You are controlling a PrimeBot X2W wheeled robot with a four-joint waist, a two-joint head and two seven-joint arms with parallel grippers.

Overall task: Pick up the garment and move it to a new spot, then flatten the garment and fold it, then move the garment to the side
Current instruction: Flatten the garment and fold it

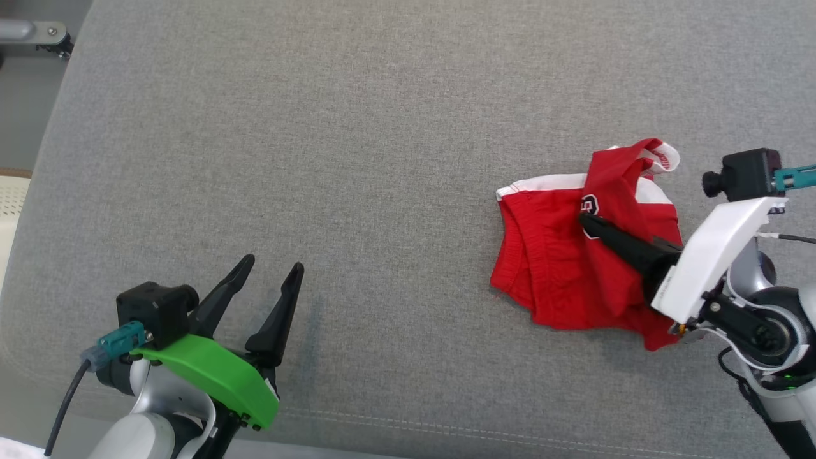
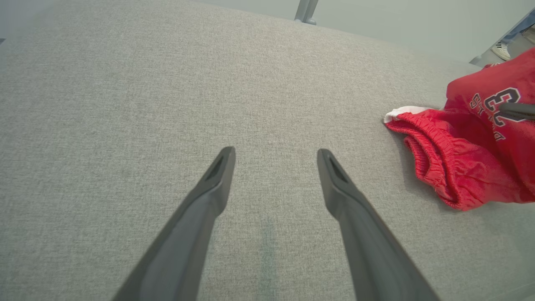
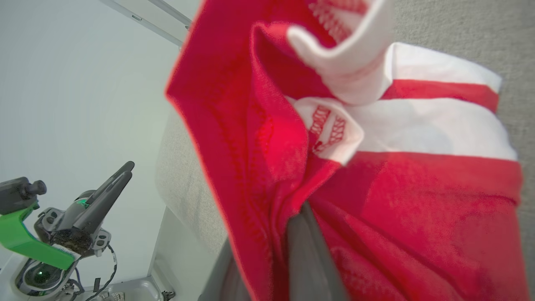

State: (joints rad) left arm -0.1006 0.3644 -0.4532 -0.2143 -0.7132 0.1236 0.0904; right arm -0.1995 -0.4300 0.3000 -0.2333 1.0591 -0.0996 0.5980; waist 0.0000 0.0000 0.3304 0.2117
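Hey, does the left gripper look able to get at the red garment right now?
Probably yes: the left gripper is open, and bare grey cushion lies between it and the red garment. The right gripper, shut on it, comes in from the far side.

The garment (image 1: 561,268) is bright red with white bands along its far edge. Dark numerals and lettering, outlined in white, sit on the red. The desk (image 1: 319,127) is a flecked light grey weave with a pale stitched line near its front edge. The black-fingered left hand (image 1: 273,262) wears a vivid green cover (image 1: 210,376) — the black-fingered right hand (image 1: 585,219) a white cover (image 1: 714,255).
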